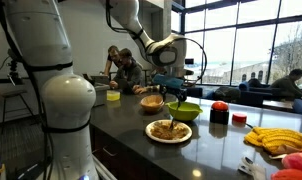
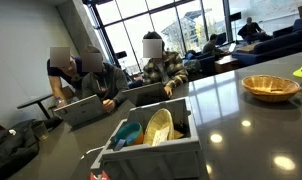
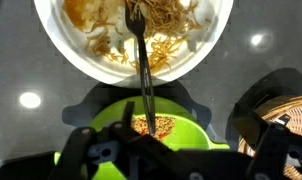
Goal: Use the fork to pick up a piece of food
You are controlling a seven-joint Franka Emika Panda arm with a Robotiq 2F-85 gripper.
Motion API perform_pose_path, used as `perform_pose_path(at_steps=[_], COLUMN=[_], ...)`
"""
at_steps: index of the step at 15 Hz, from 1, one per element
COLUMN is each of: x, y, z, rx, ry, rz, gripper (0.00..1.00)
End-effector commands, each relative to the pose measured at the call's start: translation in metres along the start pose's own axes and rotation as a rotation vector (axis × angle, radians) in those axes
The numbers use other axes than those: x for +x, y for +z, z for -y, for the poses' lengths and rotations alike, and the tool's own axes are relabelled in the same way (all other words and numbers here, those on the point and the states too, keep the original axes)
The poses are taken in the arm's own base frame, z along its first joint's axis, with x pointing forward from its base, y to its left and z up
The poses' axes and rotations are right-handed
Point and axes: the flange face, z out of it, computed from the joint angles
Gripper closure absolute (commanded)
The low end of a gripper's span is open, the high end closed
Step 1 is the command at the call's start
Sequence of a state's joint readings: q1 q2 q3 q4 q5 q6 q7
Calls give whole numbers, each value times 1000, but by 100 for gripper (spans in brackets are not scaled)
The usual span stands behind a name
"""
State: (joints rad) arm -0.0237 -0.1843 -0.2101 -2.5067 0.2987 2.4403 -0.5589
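In the wrist view a slim dark fork [image 3: 141, 70] has its tines in the food [image 3: 161, 40], golden-brown shreds and chunks on a round white plate [image 3: 81, 55]. Its handle runs back over a green bowl [image 3: 186, 115], and its near end is hidden in my gripper [image 3: 166, 150]. My gripper is closed, its dark fingers on either side of the handle, and it holds the fork. In an exterior view my gripper [image 1: 169, 90] hangs above the green bowl [image 1: 184, 110], just behind the plate [image 1: 168, 131].
A tan woven bowl [image 1: 152, 101] stands beside the green bowl and also shows as the tan bowl [image 2: 270, 87]. A yellow cloth [image 1: 276, 138] and a red-lidded jar [image 1: 220, 112] lie further along the dark counter. A grey bin [image 2: 151, 145] holds dishes. People sit at tables behind.
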Motion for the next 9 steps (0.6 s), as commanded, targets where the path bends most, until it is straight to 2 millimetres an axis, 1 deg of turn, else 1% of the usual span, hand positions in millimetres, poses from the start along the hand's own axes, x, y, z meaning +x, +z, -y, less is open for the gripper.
perform_pose_path(at_steps=[1, 9], x=[-1, -14], y=[-1, 10], z=[-4, -17], rx=[1, 8], ry=[-12, 25], rz=[-65, -32], gripper=[0, 0])
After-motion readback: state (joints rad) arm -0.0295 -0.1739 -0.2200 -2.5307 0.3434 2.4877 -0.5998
